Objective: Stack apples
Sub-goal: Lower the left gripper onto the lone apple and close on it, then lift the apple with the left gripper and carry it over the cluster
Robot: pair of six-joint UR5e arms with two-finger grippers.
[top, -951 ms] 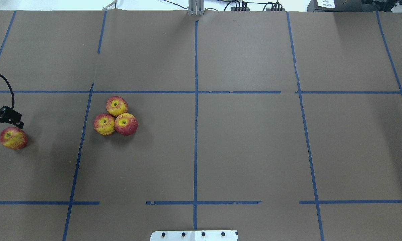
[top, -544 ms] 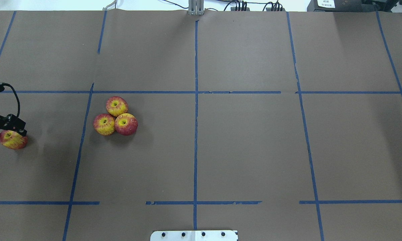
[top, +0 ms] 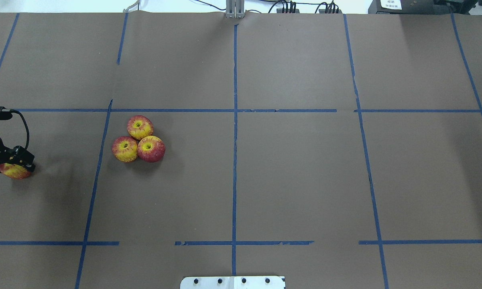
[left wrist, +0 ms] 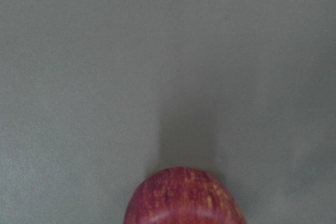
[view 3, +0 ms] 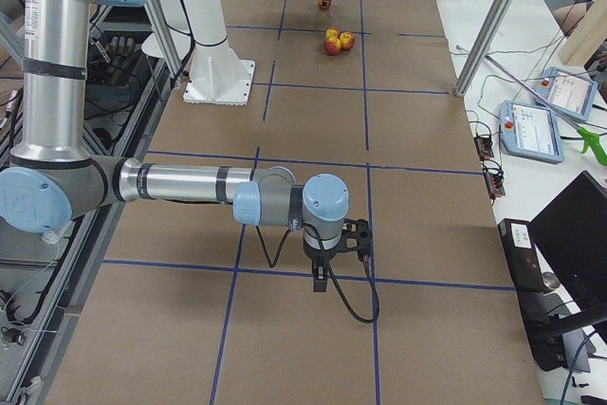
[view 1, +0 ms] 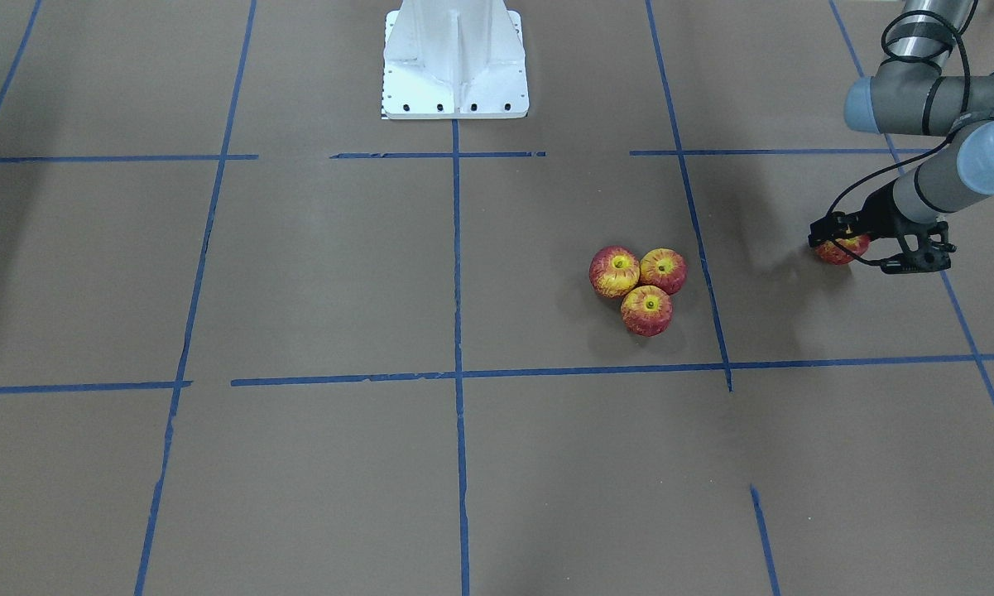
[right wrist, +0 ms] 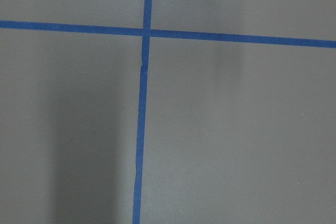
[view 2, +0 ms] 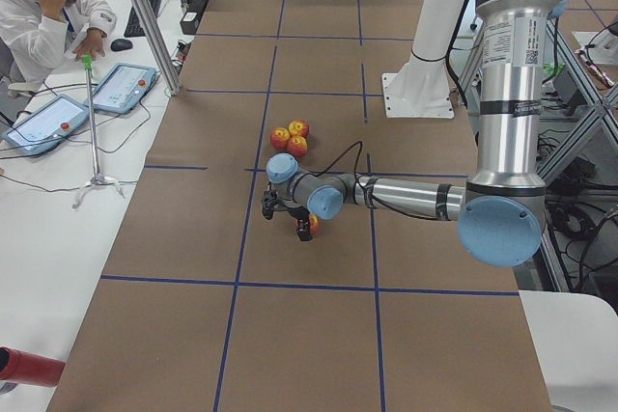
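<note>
Our left tool [top: 13,160] is low over the lone apple [top: 16,172] on the surface [top: 289,168], well apart from the three apples [top: 144,146] clustered together. We cannot tell if it grips. An off-centre squeeze could roll the apple away. The right tool is open and empty.

Apples [top: 139,127] are red streaked yellow with yellow dimples, table [top: 297,180] brown paper gridded with blue tape lines [top: 234,160], left arm [view 1: 919,189] grey with pale blue caps, base plate [view 1: 455,58] white.
</note>
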